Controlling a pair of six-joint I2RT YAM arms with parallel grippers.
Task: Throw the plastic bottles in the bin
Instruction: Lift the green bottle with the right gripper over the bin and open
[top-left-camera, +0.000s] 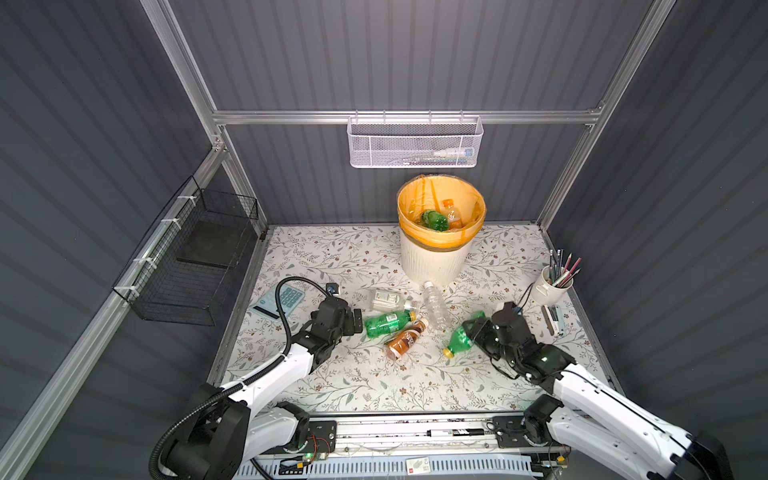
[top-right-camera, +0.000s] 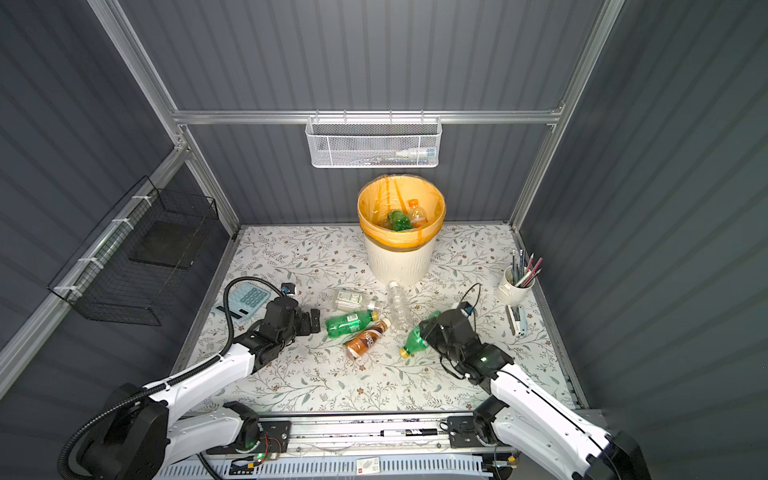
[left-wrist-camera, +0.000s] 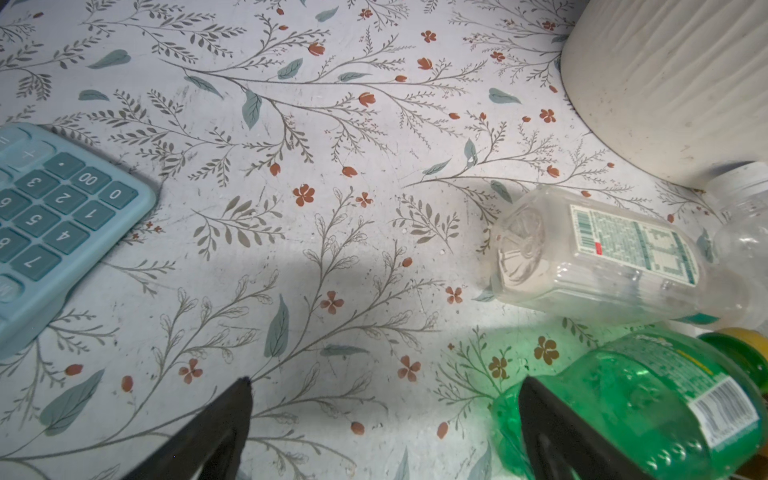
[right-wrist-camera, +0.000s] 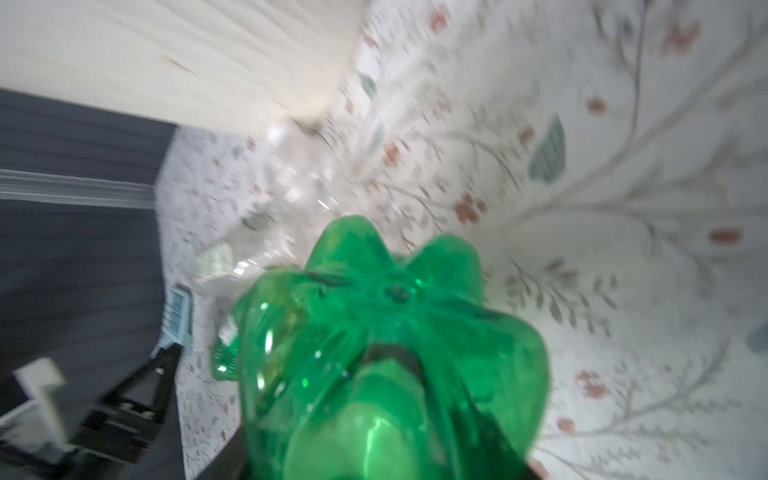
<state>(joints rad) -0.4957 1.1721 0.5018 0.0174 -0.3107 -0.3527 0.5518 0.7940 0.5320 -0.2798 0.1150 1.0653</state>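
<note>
Cream ribbed bin (top-left-camera: 432, 262) with orange liner (top-left-camera: 440, 243), upper centre; white surface (top-left-camera: 332, 382) printed with grey sprigs and rust-red flowers; green bottle (top-left-camera: 459, 338), brown bottle (top-left-camera: 405, 341), clear bottle (top-left-camera: 437, 305) mid-frame; pale blue calculator (top-left-camera: 280, 301) at left

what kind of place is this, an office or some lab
Most likely a robot test cell staged as a desk: an aluminium frame with grey wall panels encloses a floral tabletop holding a calculator and a pencil cup.

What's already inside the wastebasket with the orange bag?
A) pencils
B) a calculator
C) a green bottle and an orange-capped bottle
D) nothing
C: in both top views a green bottle and a clear bottle with an orange cap lie inside the wastebasket.
</note>
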